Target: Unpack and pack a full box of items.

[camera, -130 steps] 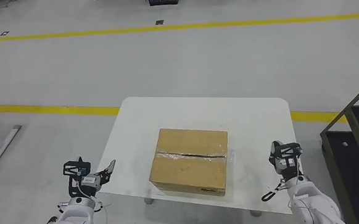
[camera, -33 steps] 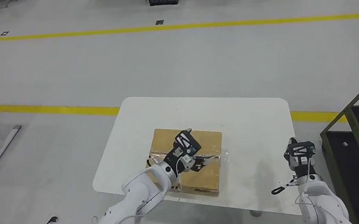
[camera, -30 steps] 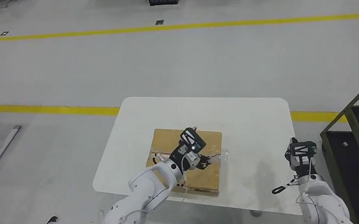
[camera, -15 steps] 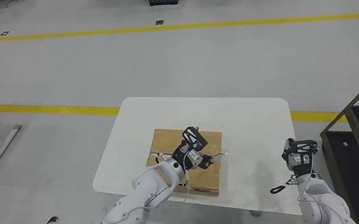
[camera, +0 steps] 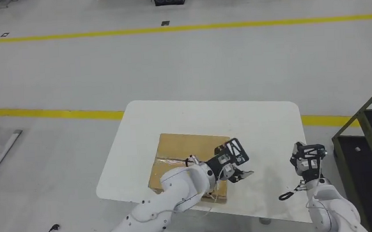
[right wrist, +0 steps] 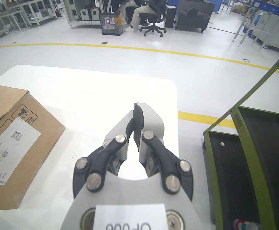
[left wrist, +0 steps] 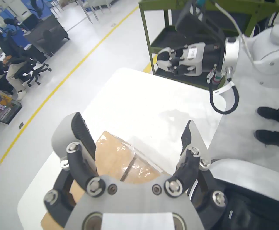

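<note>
On the white bench [camera: 263, 127], which has rounded corners, stands a brown cardboard box [camera: 178, 151] a little towards the near edge and roughly midway across. Off the bench's right side stands a green metal cart [right wrist: 250, 139] with dark shelves. The box lies flat with its flaps closed, and a strip of clear tape [left wrist: 130, 162] runs along the seam on top. A white label [right wrist: 17, 132] sits on the side wall that faces the right arm.

The left arm stretches across the near part of the box, and the left tool [camera: 244, 172] hangs over the box's right end, where cardboard meets bare bench. Its two fingers [left wrist: 82, 132] are spread wide apart with nothing between them; the taped seam shows below them in the left wrist view.

The right tool [right wrist: 136, 113] is above the bench's right edge, well apart from the box and near the green cart. Its ribbed pads are pressed together and grip nothing.
</note>
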